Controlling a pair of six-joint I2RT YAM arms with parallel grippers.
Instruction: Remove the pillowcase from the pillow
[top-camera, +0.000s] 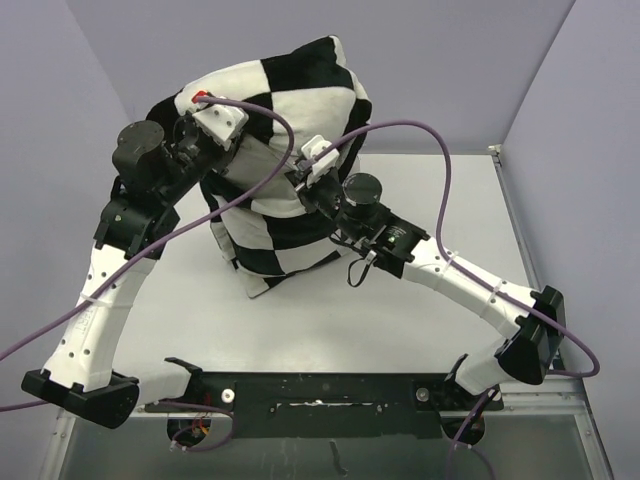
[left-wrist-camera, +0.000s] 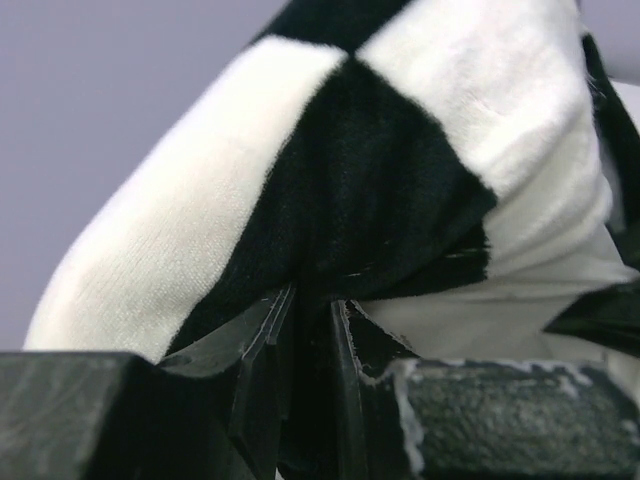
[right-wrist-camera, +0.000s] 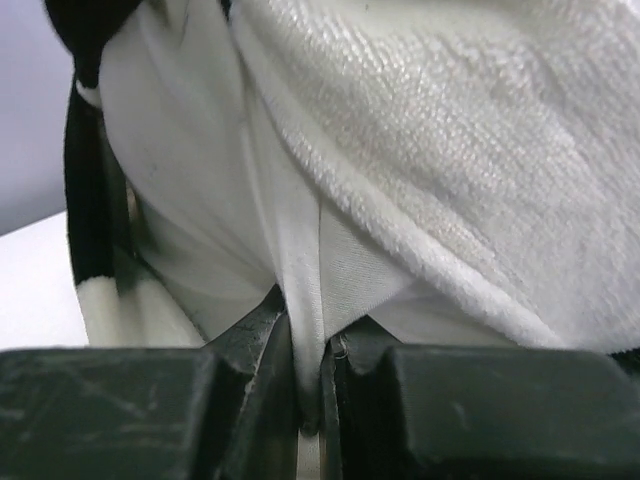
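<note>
Plush pillowcase (top-camera: 320, 100) in big black and white squares, bunched and reared upright at the far middle of the surface (top-camera: 300, 320), lower end resting there. Black square near its upper left edge between the part-open fingers of the left hand (left-wrist-camera: 310, 310). Plain off-white pillow (top-camera: 258, 180) bared on the near side through the open cover, a thin smooth fold of it nipped by the right hand (right-wrist-camera: 305, 340).

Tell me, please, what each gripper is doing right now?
Left gripper: part open around black fabric of the pillowcase.
Right gripper: closed on a smooth white fold, apparently the pillow.
</note>
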